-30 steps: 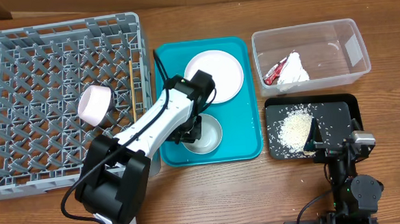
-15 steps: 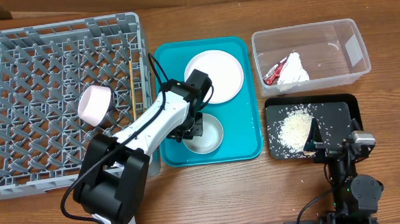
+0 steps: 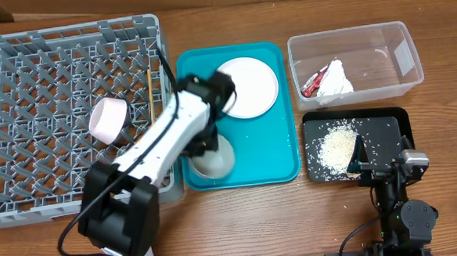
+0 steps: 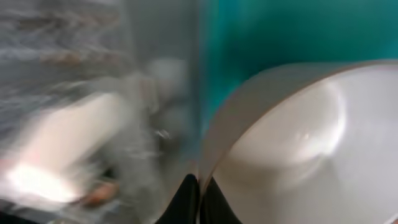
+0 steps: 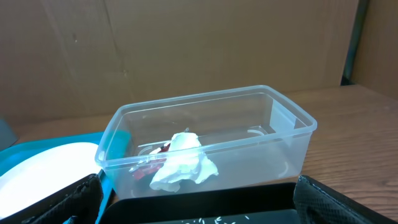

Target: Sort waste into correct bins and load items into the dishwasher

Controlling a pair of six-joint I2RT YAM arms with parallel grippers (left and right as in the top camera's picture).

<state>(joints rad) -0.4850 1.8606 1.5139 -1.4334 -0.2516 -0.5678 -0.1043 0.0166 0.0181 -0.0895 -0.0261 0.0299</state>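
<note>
My left gripper (image 3: 206, 142) is shut on the rim of a white bowl (image 3: 213, 158), which it holds tilted over the left part of the teal tray (image 3: 278, 161). In the blurred left wrist view the fingers (image 4: 199, 194) pinch the bowl's rim (image 4: 298, 143). The white plate (image 3: 247, 87) lies on the teal tray. The grey dish rack (image 3: 23, 92) holds a white cup (image 3: 109, 120) and a chopstick (image 3: 146, 87). The clear tub (image 3: 356, 56) holds the red wrapper (image 3: 313, 83) and the tissue (image 3: 336, 77). Rice (image 3: 338, 146) lies in the black tray (image 3: 391, 126). My right gripper (image 3: 382, 157) is open and empty over the black tray.
The right wrist view shows the clear tub (image 5: 205, 140) with the tissue (image 5: 184, 162) and wrapper (image 5: 151, 164), the black tray (image 5: 205, 200) just below, and the plate's edge (image 5: 43, 167) at left. The rack wall stands right beside the teal tray.
My left gripper has moved left toward the rack with the bowl, which has come up off the tray and tilted. The right arm has not moved.
</note>
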